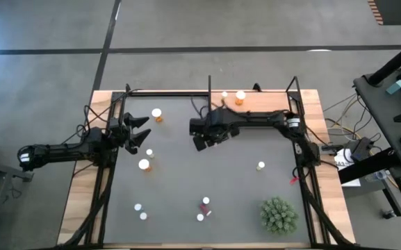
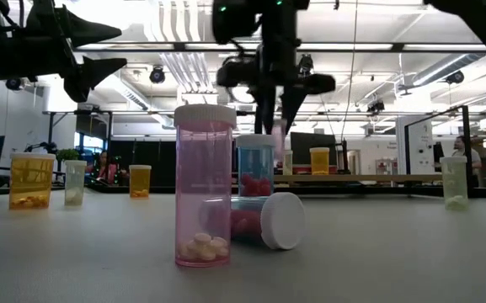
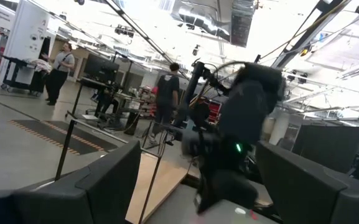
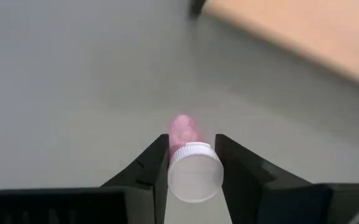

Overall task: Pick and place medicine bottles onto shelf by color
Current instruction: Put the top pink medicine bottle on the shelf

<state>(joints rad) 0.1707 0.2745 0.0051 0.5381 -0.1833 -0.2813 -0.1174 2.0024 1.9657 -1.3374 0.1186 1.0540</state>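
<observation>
The right gripper (image 4: 191, 163) pinches a pink bottle (image 4: 190, 165) by its cap, above the mat (image 1: 207, 173) near the shelf (image 1: 269, 101). It may slip and fall. The left gripper (image 1: 139, 132) waits open.

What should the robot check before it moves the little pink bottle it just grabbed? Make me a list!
1. Right gripper shut on the pink bottle: ok, fingers press both sides just under its white cap.
2. Bottle lifted off the grey mat: ok, it hangs well above the mat.
3. Shelf has bare room: ok, only one orange bottle and one small clear bottle show on it.
4. Left gripper out of the way: ok, open, waiting at the mat's left side.
5. Any pink bottles already on the shelf to match: not ok, none show.
</observation>
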